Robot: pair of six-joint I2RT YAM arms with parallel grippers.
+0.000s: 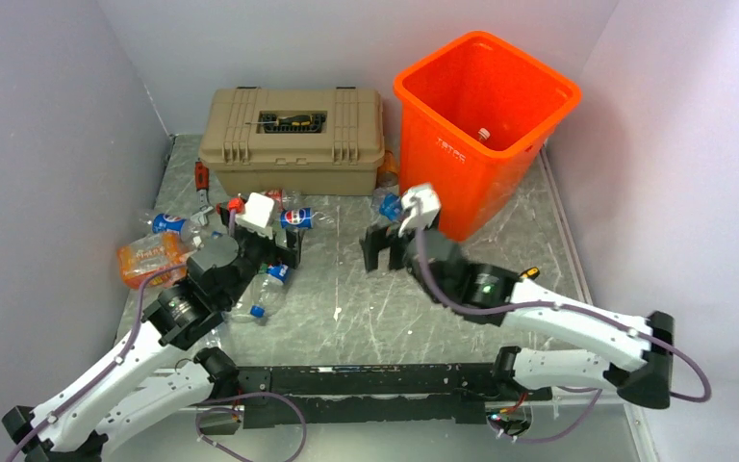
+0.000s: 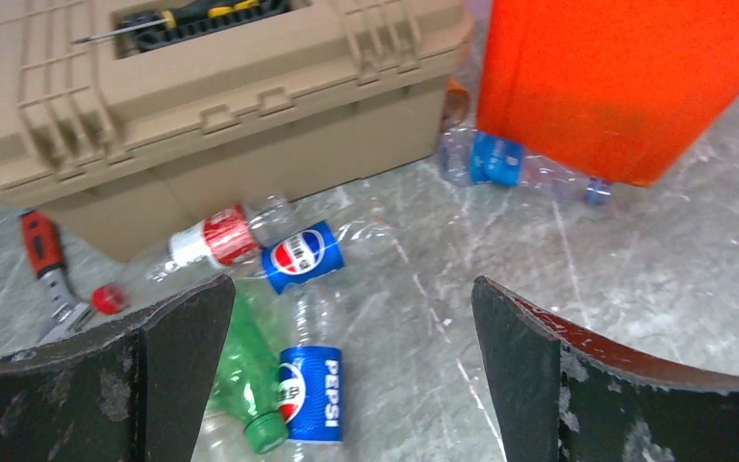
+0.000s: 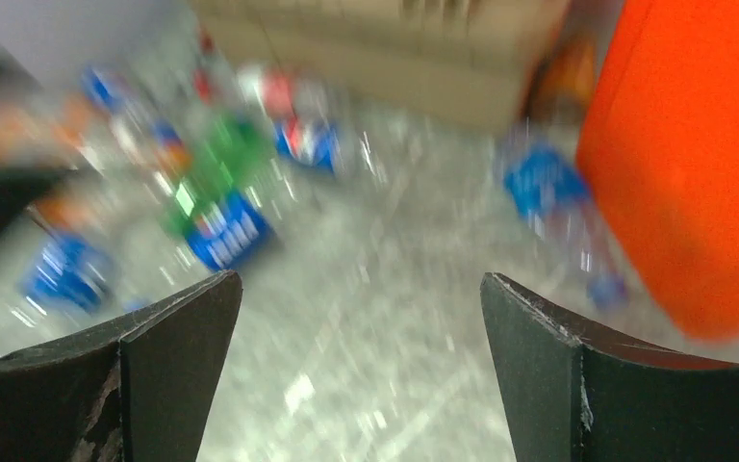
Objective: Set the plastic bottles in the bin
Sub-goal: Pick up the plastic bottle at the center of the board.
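- The left gripper (image 2: 346, 313) and right gripper (image 3: 361, 298) are both standing wide and empty.
- Most plastic bottles (image 2: 298, 258) are lying before the toolbox (image 1: 293, 144); 1 blue-labelled bottle (image 2: 496, 159) is lying against the bin (image 1: 452, 183).
- Crushed bottles are overlapping below the left gripper, so a grab is risking 2 at once, or a slip.
- The right wrist view is showing a blurred background, and the bin's depth is hiding its contents.

Right-wrist view smeared behind sharp fingers, several bottles (image 3: 226, 231) still recognisable; bin (image 3: 683, 164) partly past top and right edges
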